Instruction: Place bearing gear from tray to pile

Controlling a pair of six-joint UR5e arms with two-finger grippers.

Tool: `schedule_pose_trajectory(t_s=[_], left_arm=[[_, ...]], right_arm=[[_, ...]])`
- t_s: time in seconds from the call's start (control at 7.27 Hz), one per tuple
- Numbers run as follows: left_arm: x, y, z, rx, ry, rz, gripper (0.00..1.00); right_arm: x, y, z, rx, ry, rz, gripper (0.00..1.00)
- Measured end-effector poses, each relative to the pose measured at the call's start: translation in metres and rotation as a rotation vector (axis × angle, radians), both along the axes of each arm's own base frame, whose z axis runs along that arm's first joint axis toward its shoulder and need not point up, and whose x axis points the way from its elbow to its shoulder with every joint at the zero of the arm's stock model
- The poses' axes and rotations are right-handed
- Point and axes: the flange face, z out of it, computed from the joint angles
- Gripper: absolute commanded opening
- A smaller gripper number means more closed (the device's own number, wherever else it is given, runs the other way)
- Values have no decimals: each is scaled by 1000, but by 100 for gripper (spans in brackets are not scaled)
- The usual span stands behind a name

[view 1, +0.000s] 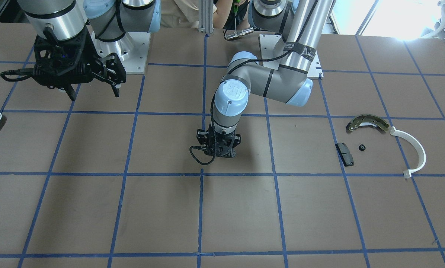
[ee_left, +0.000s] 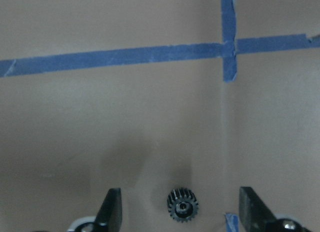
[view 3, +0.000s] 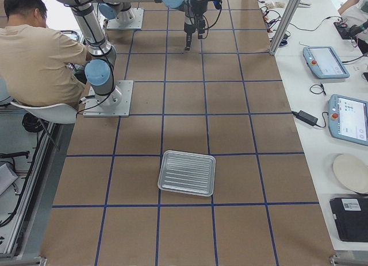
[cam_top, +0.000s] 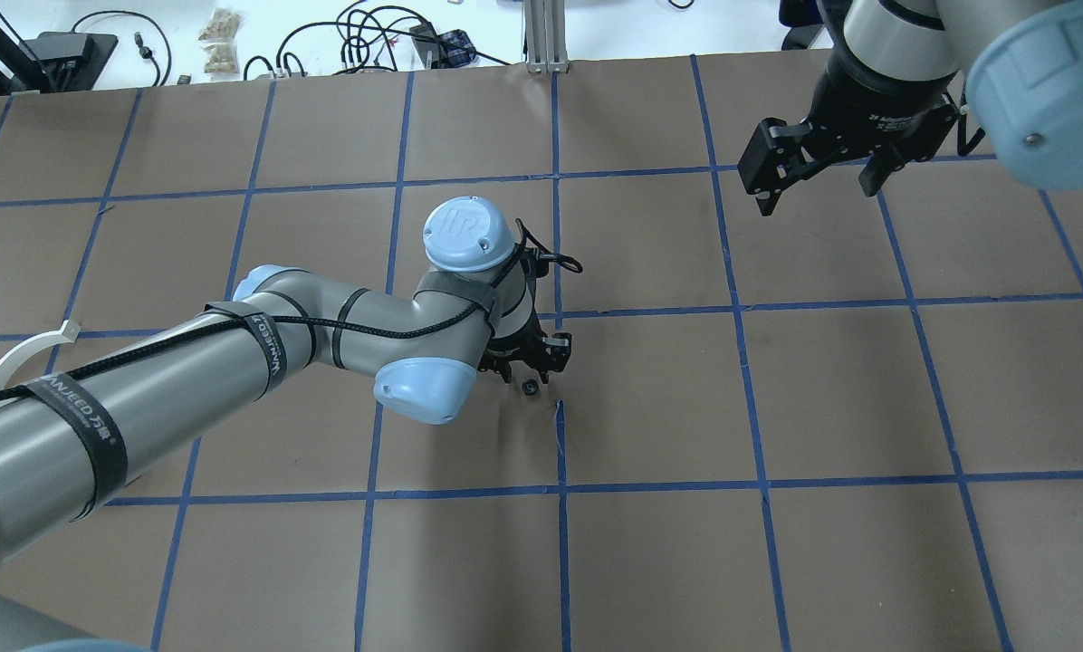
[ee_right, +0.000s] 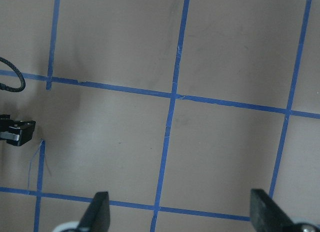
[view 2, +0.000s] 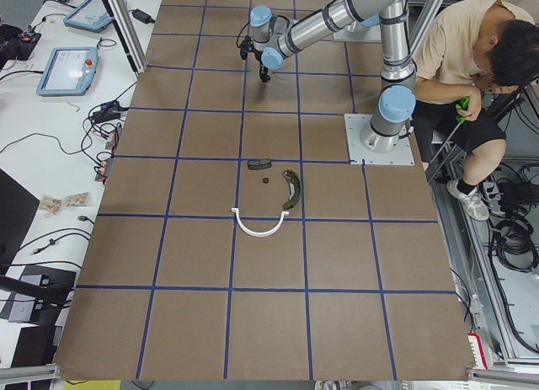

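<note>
Left claw [ee_left: 181,194] is down at the bench [view 1: 245,208], spread wide, and the gear [ee_left: 182,206] lies flat on the brown covering right between its fingers [ee_left: 112,214], touching neither of them. So the gear is out of the tray [view 3: 187,173] and not at the pile [view 2: 289,190] either: it sits mid-bench, dead under the claw. It's a small dark toothed wheel with its bore facing up, and it looks like metal: stiff, light enough for this claw, nothing to crush. The teeth should bite the pads nicely, but it's low and round, so my read is that an off-centre pinch could squirt it sideways or tip it on edge. The hold to go for is straight across the toothed rim, opposite sides, fingertips right down at the surface. The covering is flat and matte with blue tape [ee_left: 125,56] gridlines. One tape cross sits ahead of the claw, none under the gear. There's plenty of room, with nothing else close by. The pile lies well off to the claw's left: brake shoe [view 1: 367,123], white arc [view 1: 422,150], pad [view 1: 345,153], and a small dark round bit too small to identify. The right claw [cam_top: 816,192] hangs raised and wide open with nothing in it, well away on the other side, with the tray further out beyond it.
</note>
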Motion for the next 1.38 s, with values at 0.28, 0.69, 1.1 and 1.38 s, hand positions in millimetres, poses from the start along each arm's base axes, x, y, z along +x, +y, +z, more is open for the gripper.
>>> schedule_pose_trajectory(t_s=[0.28,0.69,1.1,1.38], left_arm=[[0,0,0,2,4,7,0],[2,-9,22,-32,15,10,0],[88,-60,53,-6,-8,15,0],[220,-95,83,46,-34,-11,0]], right_arm=[[0,3,2,4,-3,-52,100],[1,5,2,9,-4,-73,100],[2,6,1,11,-5,-80,100],[1,5,0,14,-5,-80,100]])
